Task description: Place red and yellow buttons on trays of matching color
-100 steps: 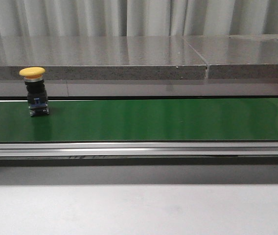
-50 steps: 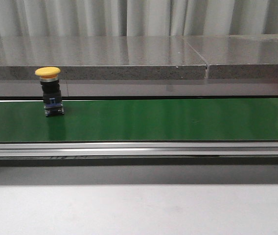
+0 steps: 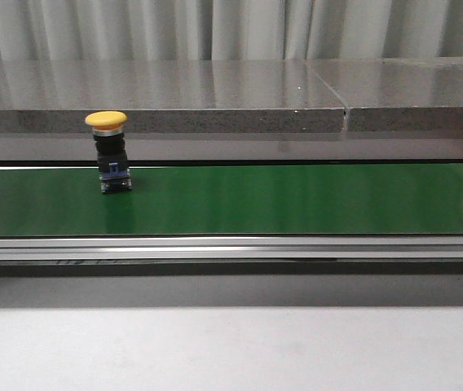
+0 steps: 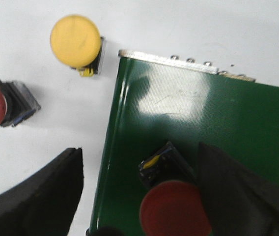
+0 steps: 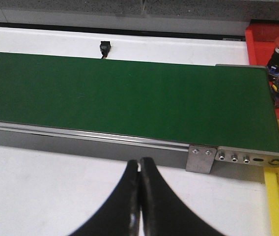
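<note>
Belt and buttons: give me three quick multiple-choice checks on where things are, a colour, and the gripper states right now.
1. Where does the yellow button in the front view stand?
A. on the green belt
B. on the grey ledge
C. in a tray

2. What colour is the cap of the button between the left gripper's fingers?
A. yellow
B. red
C. green

3. How is the right gripper?
A. wide open
B. shut on a button
C. shut, holding nothing

Answers:
1 A, the yellow button stands upright on the green belt.
2 B, the red button sits on the belt between the open left gripper's fingers.
3 C, the right gripper's fingertips meet with nothing between them.
</note>
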Robot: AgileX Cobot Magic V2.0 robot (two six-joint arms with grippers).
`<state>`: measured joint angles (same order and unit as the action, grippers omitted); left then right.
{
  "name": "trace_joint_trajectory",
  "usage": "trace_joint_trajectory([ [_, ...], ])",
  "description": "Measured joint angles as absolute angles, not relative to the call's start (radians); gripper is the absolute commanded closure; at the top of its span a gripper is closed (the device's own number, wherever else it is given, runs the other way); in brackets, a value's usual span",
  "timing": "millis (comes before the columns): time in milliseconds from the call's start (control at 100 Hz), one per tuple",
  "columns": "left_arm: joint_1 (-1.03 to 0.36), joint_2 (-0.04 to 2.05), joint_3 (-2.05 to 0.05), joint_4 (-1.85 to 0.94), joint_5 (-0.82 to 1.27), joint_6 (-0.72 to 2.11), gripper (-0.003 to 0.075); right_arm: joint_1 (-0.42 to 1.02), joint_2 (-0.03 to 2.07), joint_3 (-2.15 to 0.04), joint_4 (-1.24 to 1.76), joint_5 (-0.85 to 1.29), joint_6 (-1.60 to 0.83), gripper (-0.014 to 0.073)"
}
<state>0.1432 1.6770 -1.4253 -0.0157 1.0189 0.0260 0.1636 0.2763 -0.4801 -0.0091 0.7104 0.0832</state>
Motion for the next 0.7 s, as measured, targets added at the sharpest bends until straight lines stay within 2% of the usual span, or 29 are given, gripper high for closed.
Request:
trace_joint_trajectory([
  [100, 0.097, 1.627, -1.425, 0.0, 0.981, 0.059, 0.0267, 0.164, 0.276, -0.48, -0.009, 0.71, 0.086, 0.0658],
  [170, 0.062, 1.589, -1.425, 0.006, 0.966, 0.078, 0.0346, 0.164, 0.276, -0.48, -0.009, 0.71, 0.086, 0.0658],
  [370, -0.042, 1.491, -1.403, 0.012, 0.928, 0.091, 0.0736, 0.164, 0.276, -0.48, -0.009, 0.71, 0.086, 0.0658],
  [700, -0.183, 1.273, -1.203, 0.023, 0.813, 0.098, 0.0741, 0.164, 0.276, -0.48, -0.009, 0.71, 0.086, 0.0658],
])
